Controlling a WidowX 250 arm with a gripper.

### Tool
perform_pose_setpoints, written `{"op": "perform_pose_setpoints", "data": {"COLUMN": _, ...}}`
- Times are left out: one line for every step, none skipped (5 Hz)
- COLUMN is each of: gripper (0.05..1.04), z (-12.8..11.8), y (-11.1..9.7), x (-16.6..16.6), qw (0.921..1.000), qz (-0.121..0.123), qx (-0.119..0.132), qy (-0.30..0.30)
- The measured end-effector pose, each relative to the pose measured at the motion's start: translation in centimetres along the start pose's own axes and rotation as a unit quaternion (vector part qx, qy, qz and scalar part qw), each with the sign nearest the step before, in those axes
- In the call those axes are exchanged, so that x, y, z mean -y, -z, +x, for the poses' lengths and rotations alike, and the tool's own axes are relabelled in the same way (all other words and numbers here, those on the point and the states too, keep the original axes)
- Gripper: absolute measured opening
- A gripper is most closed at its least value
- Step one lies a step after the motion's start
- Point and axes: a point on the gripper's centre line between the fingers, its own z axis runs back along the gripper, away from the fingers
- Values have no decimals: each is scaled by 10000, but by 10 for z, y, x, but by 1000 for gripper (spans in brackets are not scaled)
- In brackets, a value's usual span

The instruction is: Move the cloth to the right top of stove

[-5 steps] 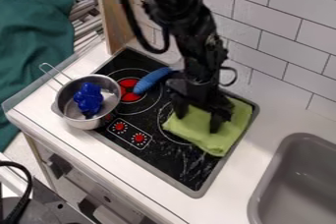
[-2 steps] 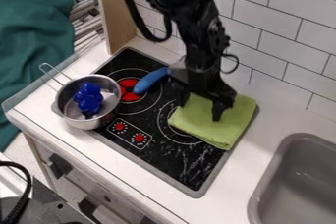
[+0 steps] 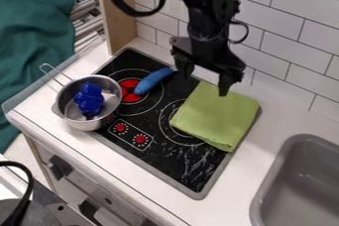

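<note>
The cloth (image 3: pixel 218 116) is lime green, folded into a thick four-cornered pad with fairly crisp corners; its top is smooth apart from faint soft ripples, and a thin brownish line shows along its seven-o'clock edge. It lies flat at about three o'clock on the black stove (image 3: pixel 182 163), its far side reaching the stove's rim. At the cloth's twelve o'clock hangs the claw (image 3: pixel 204 86), its fingers spread wide with nothing between them. A metal pot (image 3: pixel 81 125) stands at the stove's nine o'clock, and the white desk (image 3: pixel 278 116) surrounds the stove
</note>
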Motion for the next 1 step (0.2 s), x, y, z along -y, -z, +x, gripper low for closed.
{"op": "perform_pose_setpoints", "data": {"gripper": 999, "z": -12, "y": -12, "x": 6, "qw": 9987, "qz": -426, "qx": -50, "qy": 262}}
